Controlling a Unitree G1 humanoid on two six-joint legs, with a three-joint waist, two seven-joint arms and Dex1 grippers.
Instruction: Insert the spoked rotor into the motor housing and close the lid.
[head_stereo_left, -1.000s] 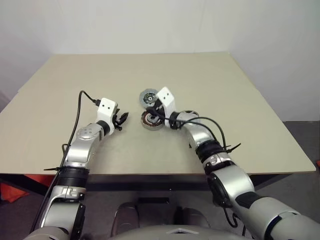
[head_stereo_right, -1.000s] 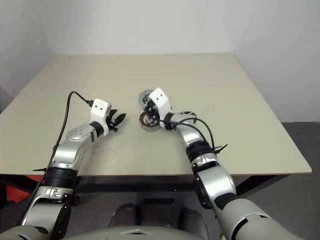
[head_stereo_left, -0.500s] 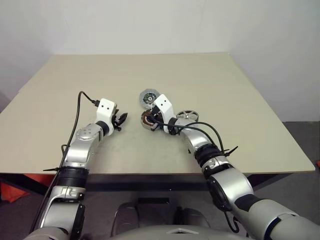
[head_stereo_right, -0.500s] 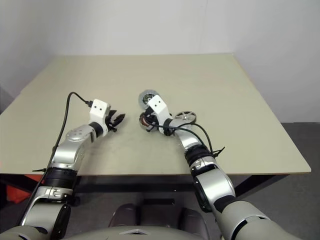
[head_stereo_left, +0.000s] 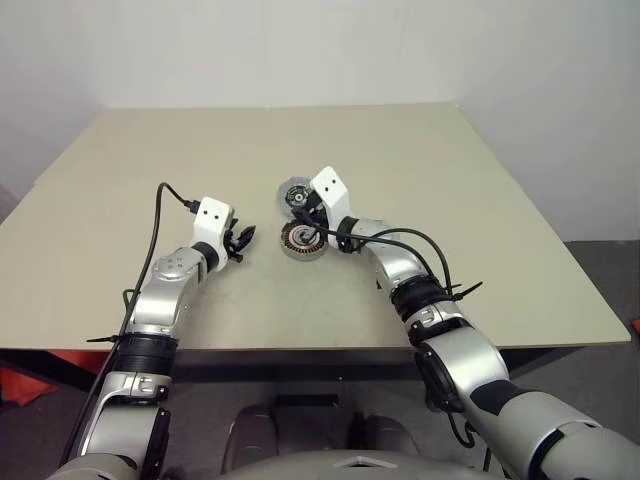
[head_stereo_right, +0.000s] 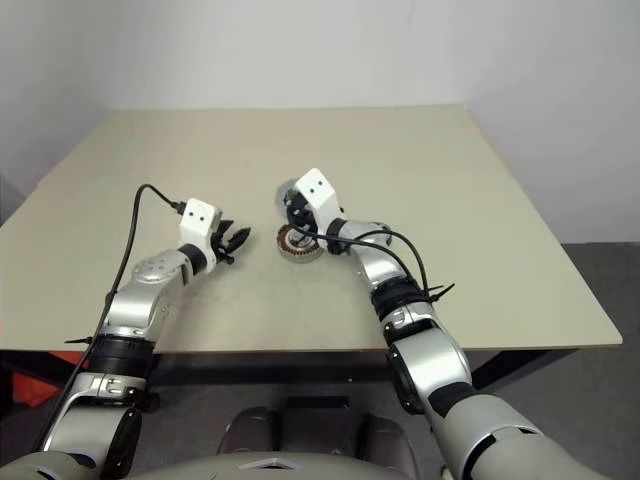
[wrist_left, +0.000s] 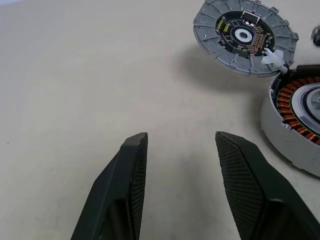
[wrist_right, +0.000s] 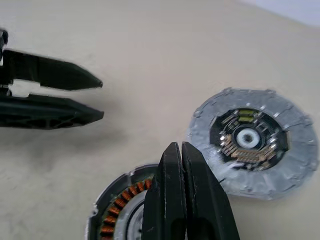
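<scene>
Matte beige counter (head_stereo_left: 480, 250) carries everything. At nine o'clock the left gripper (wrist_left: 182, 142) hovers, its textured black wedge jaws released and empty. At centre sits the motor housing (head_stereo_left: 301, 241), a silver-grey cup ringed with copper windings; its faceted grey lid (wrist_left: 244, 36) lies open, joined at the rim toward twelve o'clock. Above the housing, the right gripper (wrist_right: 181, 150) has its jaws clenched, holding nothing.

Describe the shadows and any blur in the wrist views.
Left wrist view: the lid casts a soft shadow on the table, which shows no glare; the left claw is sharp. Right wrist view: the lid looks softly blurred, and the left claw casts a faint shadow.
</scene>
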